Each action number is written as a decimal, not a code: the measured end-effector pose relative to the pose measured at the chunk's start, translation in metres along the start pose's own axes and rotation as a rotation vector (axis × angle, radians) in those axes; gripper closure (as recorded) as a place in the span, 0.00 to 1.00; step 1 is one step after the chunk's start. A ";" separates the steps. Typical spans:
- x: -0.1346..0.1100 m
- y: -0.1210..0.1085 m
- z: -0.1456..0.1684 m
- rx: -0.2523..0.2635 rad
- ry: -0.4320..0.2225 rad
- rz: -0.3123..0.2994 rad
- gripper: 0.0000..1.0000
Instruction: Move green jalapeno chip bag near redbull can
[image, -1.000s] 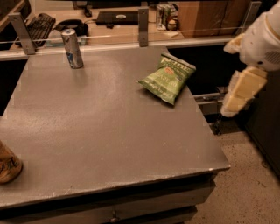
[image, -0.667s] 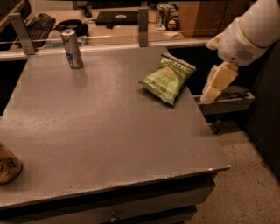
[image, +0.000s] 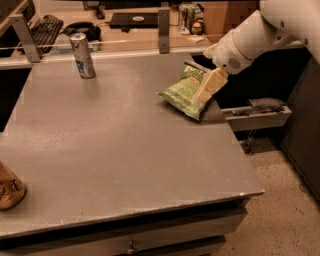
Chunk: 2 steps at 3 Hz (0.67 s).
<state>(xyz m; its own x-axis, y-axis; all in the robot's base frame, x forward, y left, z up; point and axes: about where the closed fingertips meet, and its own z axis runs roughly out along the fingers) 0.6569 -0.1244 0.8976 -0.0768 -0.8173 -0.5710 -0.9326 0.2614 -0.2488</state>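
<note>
The green jalapeno chip bag (image: 184, 92) lies on the grey table (image: 115, 145) near its right edge, dark top band toward the back. The redbull can (image: 82, 55) stands upright at the back left of the table, well apart from the bag. My gripper (image: 210, 86) reaches in from the upper right on a white arm and sits over the bag's right side, with its cream finger (image: 209, 85) still above the bag.
A tan can with dark script (image: 9, 186) stands at the table's left front edge. A rail with metal posts (image: 164, 30) runs along the back. A keyboard (image: 44, 26) and cans lie on the desk behind. An open drawer (image: 260, 114) juts out right of the table.
The arm has swung left and down from beyond the table's right edge, bringing the gripper over the bag's right side. The bag and can have not moved.
</note>
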 end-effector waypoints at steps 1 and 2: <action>-0.016 0.000 0.039 -0.062 -0.058 0.058 0.26; -0.018 0.003 0.052 -0.084 -0.067 0.081 0.49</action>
<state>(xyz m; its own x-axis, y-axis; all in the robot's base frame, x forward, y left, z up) 0.6733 -0.0825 0.8667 -0.1318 -0.7583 -0.6385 -0.9507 0.2792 -0.1352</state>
